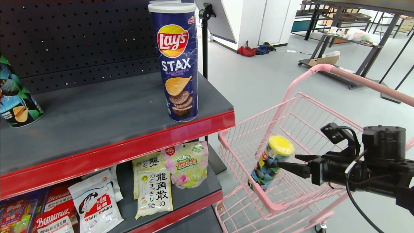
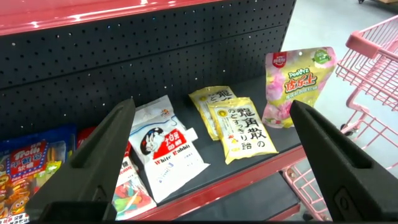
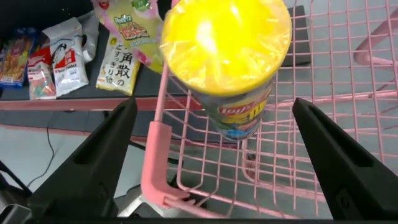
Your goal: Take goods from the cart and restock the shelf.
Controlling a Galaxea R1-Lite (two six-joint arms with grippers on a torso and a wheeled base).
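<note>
A chip can with a yellow lid [image 1: 272, 159] stands tilted in the pink cart [image 1: 292, 106]; the right wrist view shows the can's lid [image 3: 227, 43] close up. My right gripper [image 1: 288, 161] is open just beside the top of this can, with the can ahead of and between its spread fingers [image 3: 99, 162]. A tall blue chip can [image 1: 177, 61] stands upright at the front right corner of the grey upper shelf [image 1: 97, 116]. My left gripper [image 2: 211, 155] is open and holds nothing, facing the lower shelf.
A green chip can [image 1: 16, 97] stands at the upper shelf's left end. Snack bags lie on the lower shelf: a white bag [image 2: 165, 149], yellow bags [image 2: 239, 127], a pink-green bag [image 2: 298, 84]. The shelf's red front edge [image 1: 129, 145] is close to the cart.
</note>
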